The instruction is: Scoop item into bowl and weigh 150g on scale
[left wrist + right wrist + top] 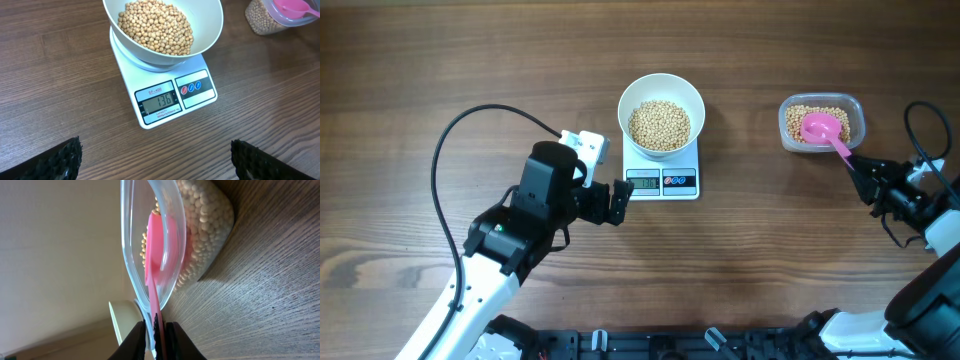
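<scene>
Your right gripper [158, 330] is clamped narrowly on the handle end of the pink scoop [822, 128], whose head lies in the beans of the clear tub [783, 112] at the table's right side. The scoop's long axis runs from the tub back toward that gripper, so the handle points away from the white bowl [626, 97], which sits on the scale [662, 181] well apart to the left. The right arm is the one placed to carry; your left gripper [616, 200] stands wide and holds nothing, just beside the scale's front-left corner. The left wrist view gives the display [160, 102], reading 136, which suggests a small top-up of beans [659, 124] is what remains. The right wrist and overhead views show the jaws pinching the handle; the overhead view alone shows tub and bowl together.
</scene>
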`<state>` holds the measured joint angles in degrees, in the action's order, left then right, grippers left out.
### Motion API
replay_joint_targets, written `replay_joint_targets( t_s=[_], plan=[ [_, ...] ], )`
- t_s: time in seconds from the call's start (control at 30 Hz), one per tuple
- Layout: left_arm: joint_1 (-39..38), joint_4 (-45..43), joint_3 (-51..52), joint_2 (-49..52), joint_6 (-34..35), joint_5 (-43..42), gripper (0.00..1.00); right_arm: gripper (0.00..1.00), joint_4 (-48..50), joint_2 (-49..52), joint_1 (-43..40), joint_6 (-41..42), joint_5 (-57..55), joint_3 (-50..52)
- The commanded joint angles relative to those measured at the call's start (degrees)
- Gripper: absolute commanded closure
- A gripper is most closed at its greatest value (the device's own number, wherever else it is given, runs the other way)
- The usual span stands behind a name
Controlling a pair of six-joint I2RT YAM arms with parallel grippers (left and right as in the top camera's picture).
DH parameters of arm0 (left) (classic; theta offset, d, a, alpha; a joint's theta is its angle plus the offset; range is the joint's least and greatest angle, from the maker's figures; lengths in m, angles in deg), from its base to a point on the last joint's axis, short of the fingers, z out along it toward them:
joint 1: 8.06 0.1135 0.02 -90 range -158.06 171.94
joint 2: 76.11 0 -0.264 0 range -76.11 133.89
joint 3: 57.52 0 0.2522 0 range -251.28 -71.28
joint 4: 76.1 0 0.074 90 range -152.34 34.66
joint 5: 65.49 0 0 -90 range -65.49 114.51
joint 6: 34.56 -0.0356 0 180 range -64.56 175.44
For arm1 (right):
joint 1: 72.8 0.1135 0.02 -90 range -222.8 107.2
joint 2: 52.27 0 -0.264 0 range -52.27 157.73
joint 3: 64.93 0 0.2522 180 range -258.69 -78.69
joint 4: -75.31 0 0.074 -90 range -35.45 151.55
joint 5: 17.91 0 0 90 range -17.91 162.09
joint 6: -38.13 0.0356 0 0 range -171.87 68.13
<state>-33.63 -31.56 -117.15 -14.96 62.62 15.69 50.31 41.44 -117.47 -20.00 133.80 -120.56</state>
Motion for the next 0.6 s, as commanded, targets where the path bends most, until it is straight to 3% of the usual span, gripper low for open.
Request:
replay_joint_targets(
  t_s=[0.0, 0.57],
  plan=[
    [0.0, -0.1, 0.2, -0.7, -0.7, -0.2, 0.00, 0.84, 0.4, 0.6, 0.2, -0.1, 0.9, 0.2],
    [0.0, -0.1, 0.2, -0.7, -0.7, -0.2, 0.00, 0.77, 1.6, 0.6, 0.2, -0.6, -1.3, 0.2]
  ],
)
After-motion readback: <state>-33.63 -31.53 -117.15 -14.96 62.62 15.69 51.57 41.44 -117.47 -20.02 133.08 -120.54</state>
